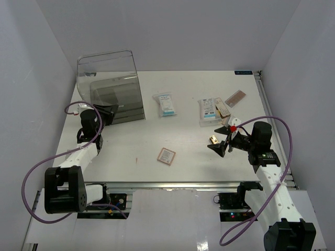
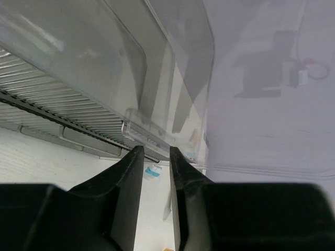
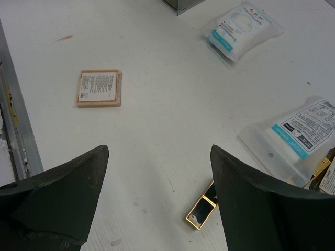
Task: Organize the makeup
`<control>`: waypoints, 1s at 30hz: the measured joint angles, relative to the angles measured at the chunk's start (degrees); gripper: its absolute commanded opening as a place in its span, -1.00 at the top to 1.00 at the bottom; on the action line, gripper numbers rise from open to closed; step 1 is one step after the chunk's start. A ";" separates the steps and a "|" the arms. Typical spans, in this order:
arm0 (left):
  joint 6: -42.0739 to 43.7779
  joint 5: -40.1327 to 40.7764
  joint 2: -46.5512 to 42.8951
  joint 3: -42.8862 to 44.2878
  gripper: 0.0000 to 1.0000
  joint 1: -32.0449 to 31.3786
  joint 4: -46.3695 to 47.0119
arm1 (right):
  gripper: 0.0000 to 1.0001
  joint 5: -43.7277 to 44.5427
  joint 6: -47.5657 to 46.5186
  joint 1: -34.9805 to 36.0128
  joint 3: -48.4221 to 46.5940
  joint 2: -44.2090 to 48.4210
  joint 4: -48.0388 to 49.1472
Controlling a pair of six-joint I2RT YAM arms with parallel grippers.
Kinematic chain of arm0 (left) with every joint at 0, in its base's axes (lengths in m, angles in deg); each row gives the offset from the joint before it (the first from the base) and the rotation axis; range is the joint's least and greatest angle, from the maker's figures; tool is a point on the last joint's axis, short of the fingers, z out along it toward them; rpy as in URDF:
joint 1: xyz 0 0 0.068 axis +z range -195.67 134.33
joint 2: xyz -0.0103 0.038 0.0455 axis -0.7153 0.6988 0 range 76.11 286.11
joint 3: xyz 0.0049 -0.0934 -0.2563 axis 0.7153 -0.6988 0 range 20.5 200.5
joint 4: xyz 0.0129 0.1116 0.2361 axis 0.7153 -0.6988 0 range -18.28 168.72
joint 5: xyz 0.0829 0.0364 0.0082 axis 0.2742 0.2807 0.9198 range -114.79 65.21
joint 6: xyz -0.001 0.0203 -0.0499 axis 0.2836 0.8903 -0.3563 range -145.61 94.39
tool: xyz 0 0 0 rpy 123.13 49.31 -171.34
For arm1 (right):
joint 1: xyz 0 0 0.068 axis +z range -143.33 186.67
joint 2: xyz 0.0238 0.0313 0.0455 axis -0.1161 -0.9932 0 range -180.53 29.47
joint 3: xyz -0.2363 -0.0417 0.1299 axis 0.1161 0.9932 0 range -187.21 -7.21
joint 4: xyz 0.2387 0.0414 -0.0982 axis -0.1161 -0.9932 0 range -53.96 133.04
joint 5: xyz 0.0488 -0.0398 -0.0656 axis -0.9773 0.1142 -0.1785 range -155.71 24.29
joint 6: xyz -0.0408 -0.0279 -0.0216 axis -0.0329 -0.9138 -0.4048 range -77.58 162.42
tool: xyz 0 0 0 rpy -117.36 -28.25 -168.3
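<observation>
A small gold tube (image 1: pixel 213 139) lies on the white table between the open jaws of my right gripper (image 1: pixel 222 142). In the right wrist view the tube (image 3: pixel 201 212) lies against the inner side of the right finger, and the gripper (image 3: pixel 159 151) is empty. A pink square palette (image 1: pixel 166 156) lies at the table's middle front and also shows in the right wrist view (image 3: pixel 99 88). Clear packets with white-and-blue labels lie at centre back (image 1: pixel 165 104) and right of it (image 1: pixel 210 110). A rectangular palette (image 1: pixel 235 98) lies at the back right. My left gripper (image 1: pixel 107 113) sits at the clear box's front rim, jaws close together.
The large clear box (image 1: pixel 112 86) stands at the back left with its lid raised. In the left wrist view its latch tab (image 2: pixel 146 135) is at my fingertips. A tan item (image 1: pixel 224 111) lies beside the right packet. A metal rail (image 1: pixel 172 184) runs along the front edge.
</observation>
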 measured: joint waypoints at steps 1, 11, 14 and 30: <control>-0.09 0.09 0.20 -0.01 0.40 0.00 0.31 | -0.68 -0.18 -0.04 0.00 0.00 0.00 0.00; -1.29 -0.70 2.14 -0.67 0.58 0.62 3.49 | -0.68 -1.61 -0.65 0.00 0.00 0.00 0.00; -1.85 -1.51 2.49 -0.75 0.74 0.96 4.21 | -0.68 -2.23 -1.00 0.00 0.00 0.00 0.00; -4.73 -6.00 -3.50 -4.84 1.00 2.13 7.10 | -0.70 -5.17 -1.09 3.15 -0.79 -5.90 -0.74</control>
